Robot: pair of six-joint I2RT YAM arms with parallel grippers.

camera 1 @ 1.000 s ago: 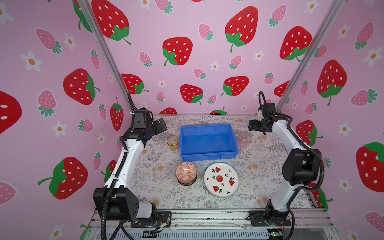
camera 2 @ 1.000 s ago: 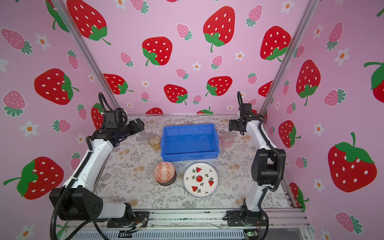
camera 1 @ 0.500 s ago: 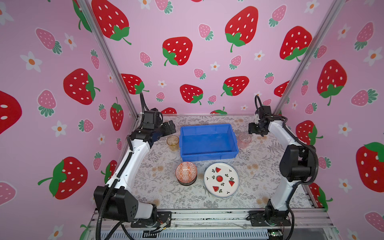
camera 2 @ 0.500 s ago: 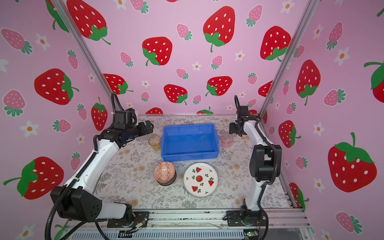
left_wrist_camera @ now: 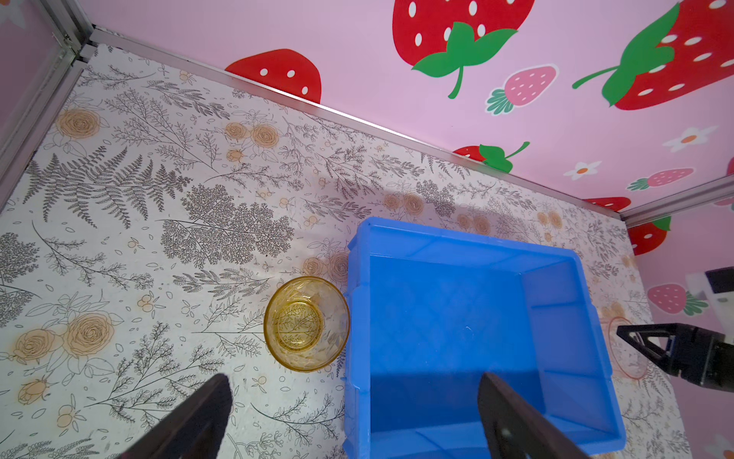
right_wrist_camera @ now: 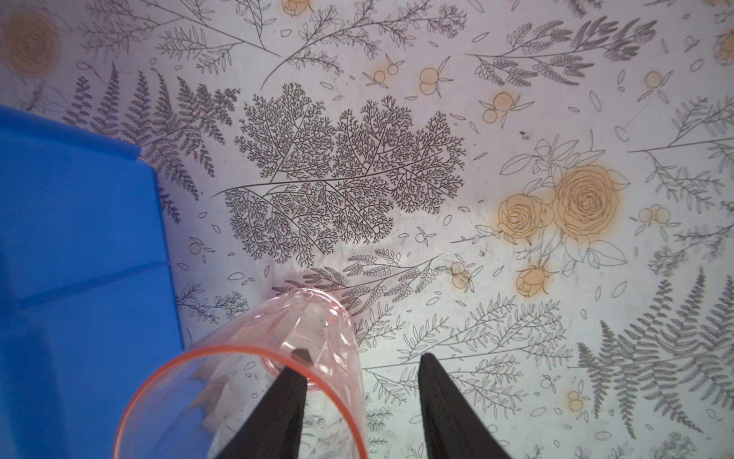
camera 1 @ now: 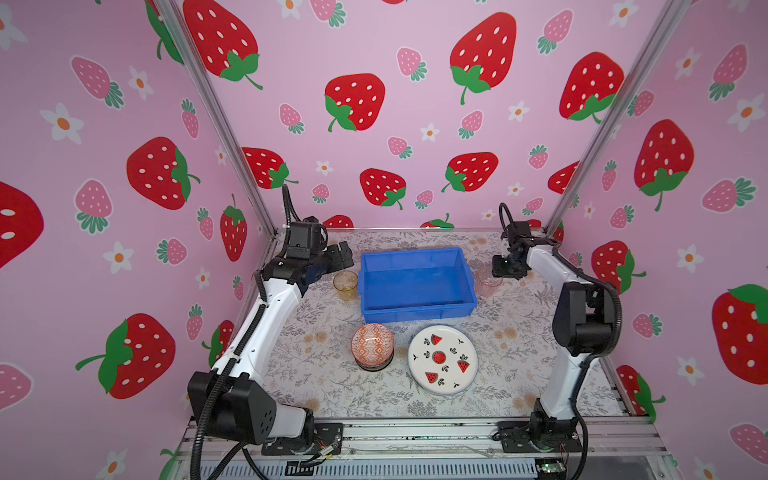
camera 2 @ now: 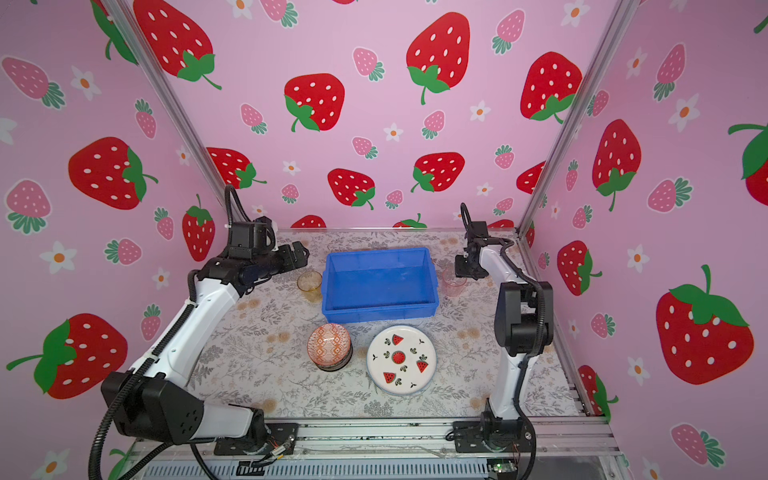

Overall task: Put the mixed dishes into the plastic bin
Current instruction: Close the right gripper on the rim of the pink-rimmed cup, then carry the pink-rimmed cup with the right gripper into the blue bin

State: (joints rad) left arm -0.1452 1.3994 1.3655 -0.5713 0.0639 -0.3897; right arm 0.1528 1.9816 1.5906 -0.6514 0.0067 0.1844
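Note:
The blue plastic bin stands empty at the back middle. An amber tumbler stands upright against its left wall. My left gripper hovers open above it, holding nothing. A pink tumbler stands right of the bin. My right gripper straddles its rim, one finger inside and the other outside with a gap to the glass. An orange bowl, stacked on a darker one, and a watermelon plate sit in front of the bin.
Pink strawberry walls with metal posts close in the back and sides. The floral table has an aluminium rail along its front edge.
My left arm swung inward until its gripper was over the amber tumbler. My right gripper dropped onto the pink tumbler's rim and its jaws narrowed.

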